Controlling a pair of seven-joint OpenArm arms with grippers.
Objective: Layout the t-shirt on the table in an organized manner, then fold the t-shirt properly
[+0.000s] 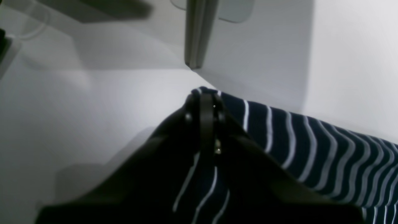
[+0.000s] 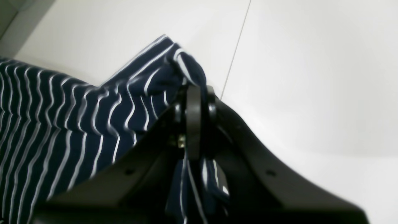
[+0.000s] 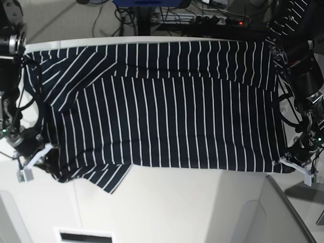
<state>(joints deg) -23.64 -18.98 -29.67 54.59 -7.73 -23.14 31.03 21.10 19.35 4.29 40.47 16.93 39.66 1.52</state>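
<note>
The dark navy t-shirt [image 3: 162,116] with thin white stripes is spread wide across the off-white table [image 3: 202,212], one sleeve folded in at its far left. My left gripper [image 3: 292,163] is shut on the shirt's near right corner; in the left wrist view [image 1: 203,96] its fingers pinch the striped edge [image 1: 295,143] just above the table [image 1: 93,102]. My right gripper [image 3: 39,152] is shut on the near left corner; in the right wrist view [image 2: 194,90] bunched fabric [image 2: 62,124] hangs from its jaws over the table [image 2: 311,77].
A thin dark seam [image 2: 236,46] runs across the tabletop. A grey upright post [image 1: 196,31] stands beyond the left gripper. Cables and a power strip [image 3: 212,20] lie behind the table's far edge. A rectangular slot [image 3: 83,236] sits at the near edge.
</note>
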